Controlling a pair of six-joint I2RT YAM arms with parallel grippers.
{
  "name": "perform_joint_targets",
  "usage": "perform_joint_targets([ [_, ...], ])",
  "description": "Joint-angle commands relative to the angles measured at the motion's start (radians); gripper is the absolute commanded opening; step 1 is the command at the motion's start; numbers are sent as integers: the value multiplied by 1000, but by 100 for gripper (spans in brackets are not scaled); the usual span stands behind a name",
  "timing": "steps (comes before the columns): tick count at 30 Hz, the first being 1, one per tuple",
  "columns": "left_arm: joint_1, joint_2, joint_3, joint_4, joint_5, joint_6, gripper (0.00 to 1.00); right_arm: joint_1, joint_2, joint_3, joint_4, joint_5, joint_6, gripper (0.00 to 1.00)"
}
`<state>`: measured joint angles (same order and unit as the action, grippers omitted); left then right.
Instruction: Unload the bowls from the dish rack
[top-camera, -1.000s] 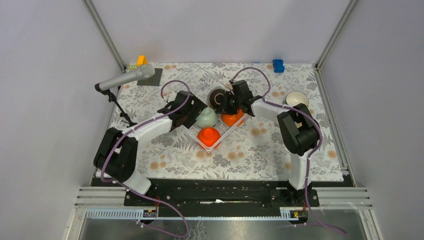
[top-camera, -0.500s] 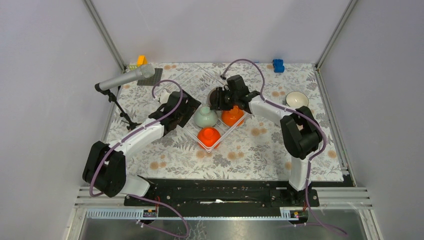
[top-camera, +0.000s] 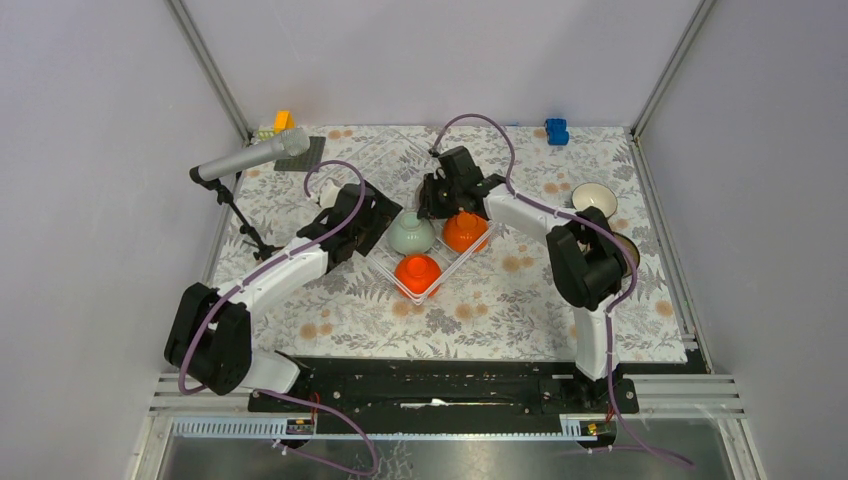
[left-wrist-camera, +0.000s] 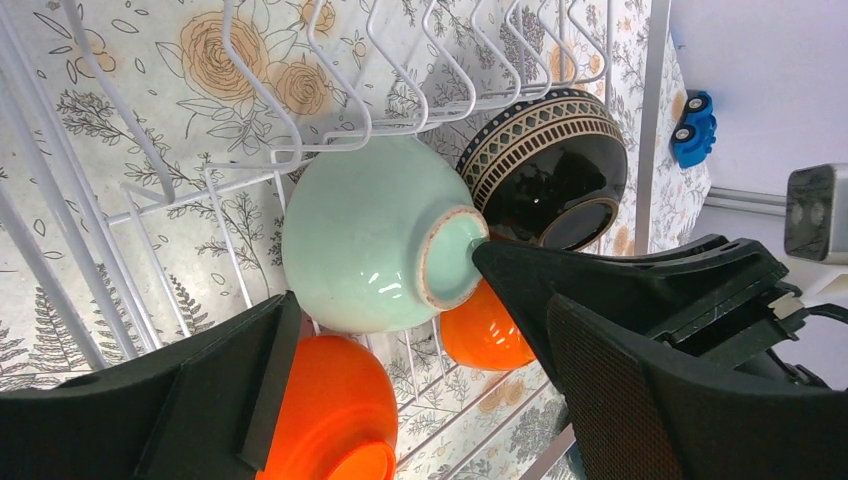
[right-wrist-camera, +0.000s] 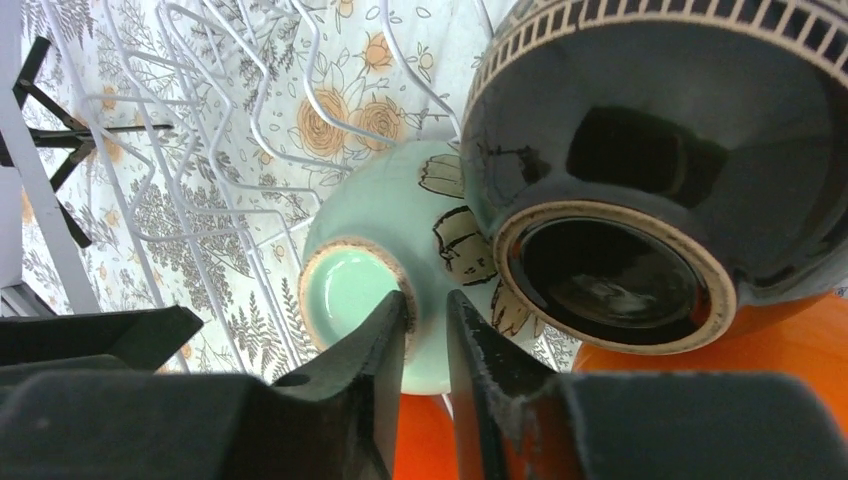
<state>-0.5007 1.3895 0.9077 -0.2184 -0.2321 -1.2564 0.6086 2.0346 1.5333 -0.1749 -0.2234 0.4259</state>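
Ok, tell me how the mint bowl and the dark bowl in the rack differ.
The mint bowl is pale green, the dark bowl glossy black-brown. The mint bowl carries a few brown painted marks, the dark bowl a cream patterned band near its rim. Both sit foot-up, side by side in the wire rack.

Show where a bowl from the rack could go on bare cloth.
Bare cloth: the near strip between the dish rack and the arm bases, and the far strip between the dish rack and the blue toy. Crowded: the rack, where the left gripper and right gripper sit among the mint bowl, dark bowl and two orange bowls.
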Motion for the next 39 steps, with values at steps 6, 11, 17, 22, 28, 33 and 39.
perform_joint_targets([
  [6,2,36,-5,51,54,20,99,-22,64,57,-67,14,84,12],
  [11,2,66,-3,101,106,32,99,-70,98,48,-33,-92,125,10],
  [17,2,84,-11,96,113,-2,99,-81,111,50,-30,-93,123,10],
  [22,2,97,-10,83,127,-18,98,-89,123,53,-30,-89,135,9],
  [28,2,104,1,20,92,-36,99,-91,134,60,-31,-91,131,9],
  [33,2,117,5,-5,86,-70,99,-91,139,62,-30,-86,134,9],
  [39,2,158,45,-60,79,-86,99,-96,145,63,-33,-76,137,9],
])
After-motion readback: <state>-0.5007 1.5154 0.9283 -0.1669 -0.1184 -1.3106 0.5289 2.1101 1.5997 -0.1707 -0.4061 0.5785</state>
